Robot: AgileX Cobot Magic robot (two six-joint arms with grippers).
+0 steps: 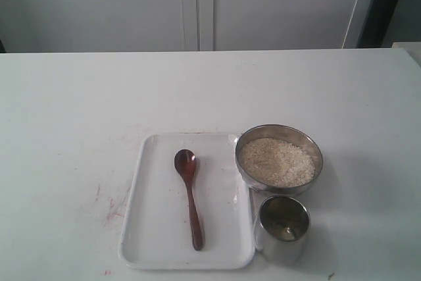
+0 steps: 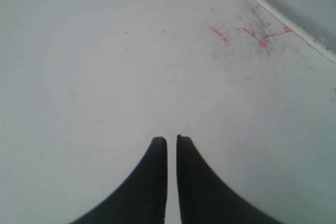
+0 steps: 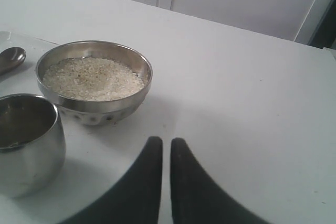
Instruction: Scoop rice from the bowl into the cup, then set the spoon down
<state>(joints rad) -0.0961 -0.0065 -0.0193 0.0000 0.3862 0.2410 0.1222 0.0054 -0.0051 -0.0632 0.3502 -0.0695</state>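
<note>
The dark wooden spoon point(image 1: 189, 197) lies on a white tray point(image 1: 148, 228), head toward the back; its head point(image 3: 10, 57) also shows in the right wrist view. To the tray's right stands the steel bowl point(image 1: 279, 160) point(image 3: 94, 80), full of rice point(image 1: 276, 162) point(image 3: 92, 78). The steel cup point(image 1: 282, 226) point(image 3: 27, 141) stands just in front of the bowl. Neither arm appears in the exterior view. My left gripper point(image 2: 171, 139) is part open over bare table. My right gripper point(image 3: 166, 141) is shut, holds nothing and hangs beside the bowl and cup.
A white table point(image 1: 79, 110) carries everything. Red marks point(image 1: 108, 205) point(image 2: 247, 35) stain it left of the tray. The tray's edge point(image 2: 283, 19) crosses a corner of the left wrist view. White cabinet doors point(image 1: 197, 4) stand behind the table.
</note>
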